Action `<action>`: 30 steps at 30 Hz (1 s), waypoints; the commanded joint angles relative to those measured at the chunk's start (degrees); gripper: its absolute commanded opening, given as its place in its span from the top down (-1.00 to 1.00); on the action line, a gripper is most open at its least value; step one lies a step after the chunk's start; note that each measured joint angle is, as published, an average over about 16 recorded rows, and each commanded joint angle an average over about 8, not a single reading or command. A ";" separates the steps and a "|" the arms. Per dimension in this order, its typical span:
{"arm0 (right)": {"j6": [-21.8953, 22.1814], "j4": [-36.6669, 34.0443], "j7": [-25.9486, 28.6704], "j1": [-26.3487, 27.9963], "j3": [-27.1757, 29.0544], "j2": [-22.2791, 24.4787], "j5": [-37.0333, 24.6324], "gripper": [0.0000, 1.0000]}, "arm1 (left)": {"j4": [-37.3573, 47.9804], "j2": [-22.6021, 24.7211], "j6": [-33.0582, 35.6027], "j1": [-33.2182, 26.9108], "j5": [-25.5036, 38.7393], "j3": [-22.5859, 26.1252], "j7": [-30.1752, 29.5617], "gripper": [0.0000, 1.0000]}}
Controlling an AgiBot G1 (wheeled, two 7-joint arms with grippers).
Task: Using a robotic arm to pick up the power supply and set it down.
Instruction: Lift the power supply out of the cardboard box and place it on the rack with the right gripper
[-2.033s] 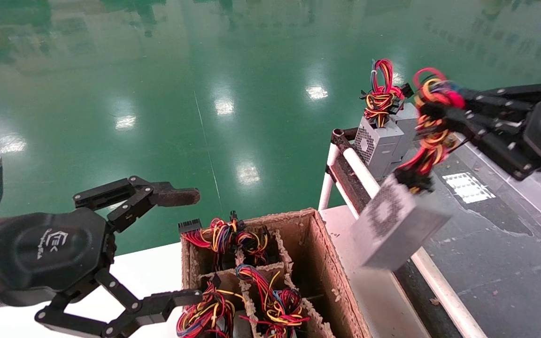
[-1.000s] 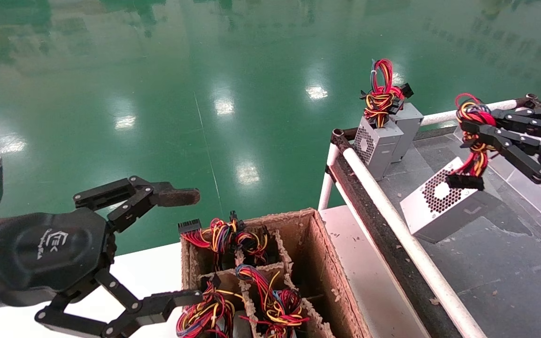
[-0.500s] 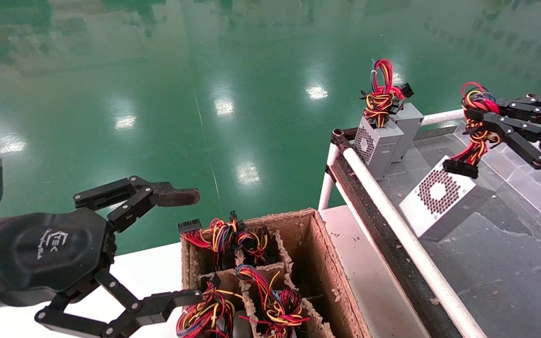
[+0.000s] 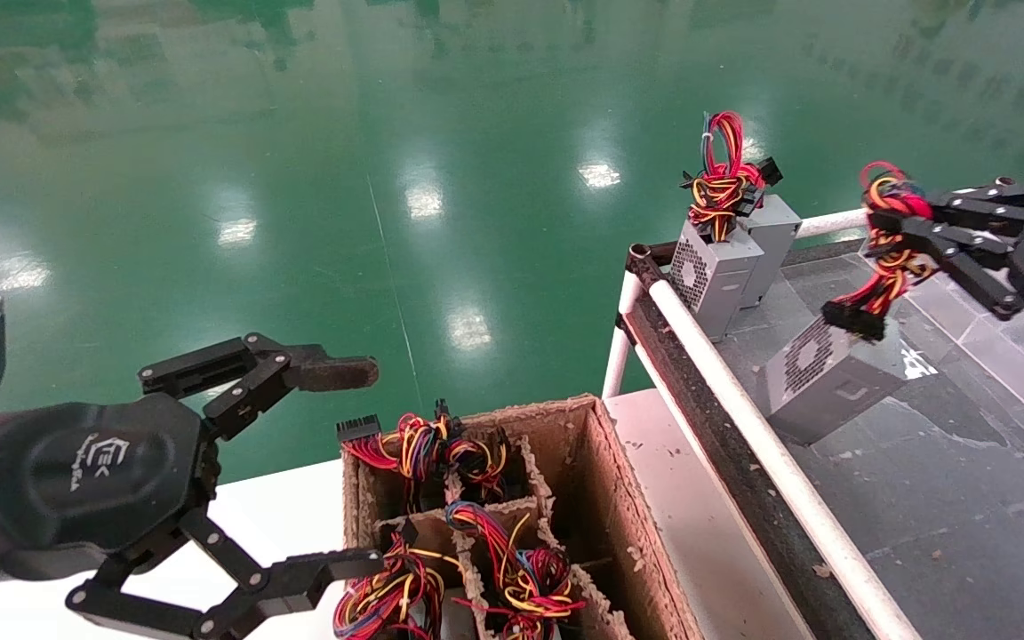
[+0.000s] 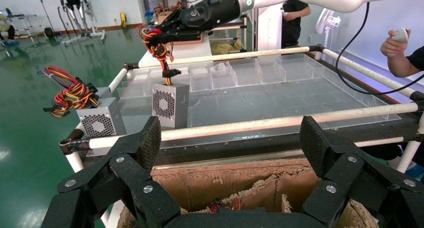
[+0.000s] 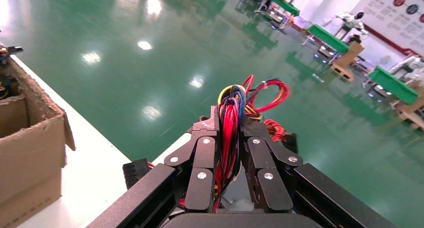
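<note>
The power supply, a light-grey box with a perforated grille, hangs by its red, yellow and black wires over the dark grey table on the right. Its lower edge is at or just above the surface; I cannot tell whether it touches. My right gripper, on the black robotic arm, is shut on the wire bundle. The left wrist view shows the box upright under that gripper. My left gripper is parked open at the lower left, nothing between its fingers.
Two more grey supplies with wire bundles stand at the table's far left corner. A white rail edges the table. A divided cardboard box holding wire bundles sits on a white surface below centre. Green floor lies beyond.
My right gripper carried the power supply from above the rail to over the grey table. In the last second the box has turned, its grille now facing left, and it hangs more upright.
</note>
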 commanded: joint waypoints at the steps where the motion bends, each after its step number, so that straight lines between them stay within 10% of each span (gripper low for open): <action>1: -0.24 -0.56 -0.23 0.48 -0.29 -0.62 -0.35 1.00 | 0.00 0.00 0.00 0.00 0.00 0.00 0.00 -1.00; 30: 5.54 -11.71 -6.37 8.67 -3.63 -16.36 -5.03 1.00 | 0.00 -0.01 -0.01 -0.01 -0.02 0.03 0.01 -1.00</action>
